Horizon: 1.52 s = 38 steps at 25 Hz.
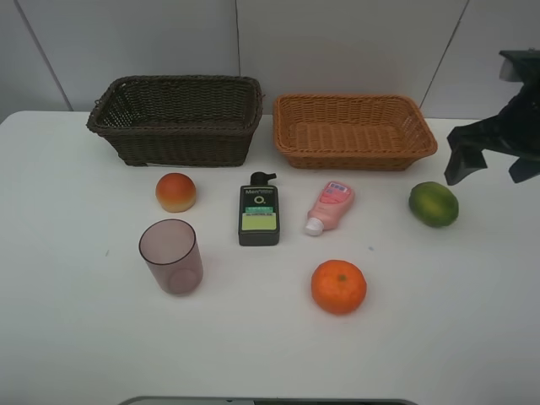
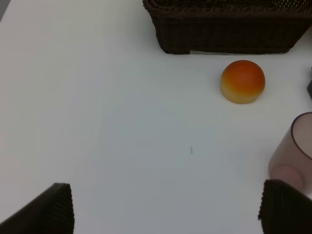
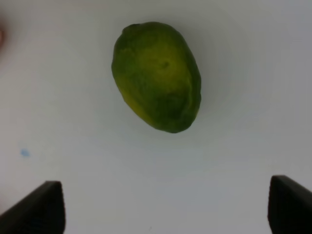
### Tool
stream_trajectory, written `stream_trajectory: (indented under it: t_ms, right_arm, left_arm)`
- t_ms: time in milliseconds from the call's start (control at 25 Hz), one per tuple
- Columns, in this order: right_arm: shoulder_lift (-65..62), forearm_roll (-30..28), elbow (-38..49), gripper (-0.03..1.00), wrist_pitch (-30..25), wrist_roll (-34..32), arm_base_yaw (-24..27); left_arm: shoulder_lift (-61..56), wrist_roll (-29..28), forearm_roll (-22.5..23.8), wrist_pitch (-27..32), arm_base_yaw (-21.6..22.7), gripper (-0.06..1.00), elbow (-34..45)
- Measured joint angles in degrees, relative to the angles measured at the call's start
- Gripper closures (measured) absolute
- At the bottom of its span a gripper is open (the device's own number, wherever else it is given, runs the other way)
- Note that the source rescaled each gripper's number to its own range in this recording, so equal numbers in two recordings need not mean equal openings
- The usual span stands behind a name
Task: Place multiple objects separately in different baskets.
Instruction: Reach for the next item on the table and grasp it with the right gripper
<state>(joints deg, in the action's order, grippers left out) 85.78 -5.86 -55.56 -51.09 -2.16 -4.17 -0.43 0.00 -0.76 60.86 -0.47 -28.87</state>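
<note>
Sorting looks barely started: nothing in dark brown basket [image 1: 173, 143] or tan basket [image 1: 354, 156]. Right claw [image 3: 168, 209], jaws apart, empty, hovers over green fruit [image 3: 157, 75] at surface [image 1: 84, 337] right side. Left claw [image 2: 165, 209] apart, well away from peach-like fruit [image 2: 243, 81]. Next: right descends, straddles fruit, closes.

No text reads cleanly at this resolution. The black bottle [image 1: 258, 211], lying flat mid-tabletop [image 1: 439, 329], has one line of white lettering [image 1: 259, 192] toward its far, cap end, too blurred to make out. The green-yellow label [image 1: 259, 222] nearer on it has no legible print. The pink tube [image 1: 330, 205], just right of the bottle, has small dark markings at its far end that are also illegible.
</note>
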Motion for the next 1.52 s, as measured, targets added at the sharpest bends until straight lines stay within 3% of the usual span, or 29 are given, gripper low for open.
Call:
stream_trajectory:
  t_ms: [200, 440, 840, 1520]
  right_arm:
    - [5.6, 1.1, -0.2, 0.07, 4.2, 4.5, -0.2]
    - [9.6, 1.4, -0.3, -0.02, 7.6, 9.9, -0.1]
    - [17.8, 1.1, -7.4, -0.03, 7.3, 10.5, 0.6]
    - [25.9, 1.3, -7.6, -0.03, 11.3, 10.5, -0.3]
  left_arm:
    - [0.0, 0.0, 0.0, 0.0, 0.0, 0.02, 0.0]
    - [0.0, 0.0, 0.0, 0.0, 0.0, 0.02, 0.0]
    - [0.0, 0.0, 0.0, 0.0, 0.0, 0.02, 0.0]
    - [0.0, 0.0, 0.0, 0.0, 0.0, 0.02, 0.0]
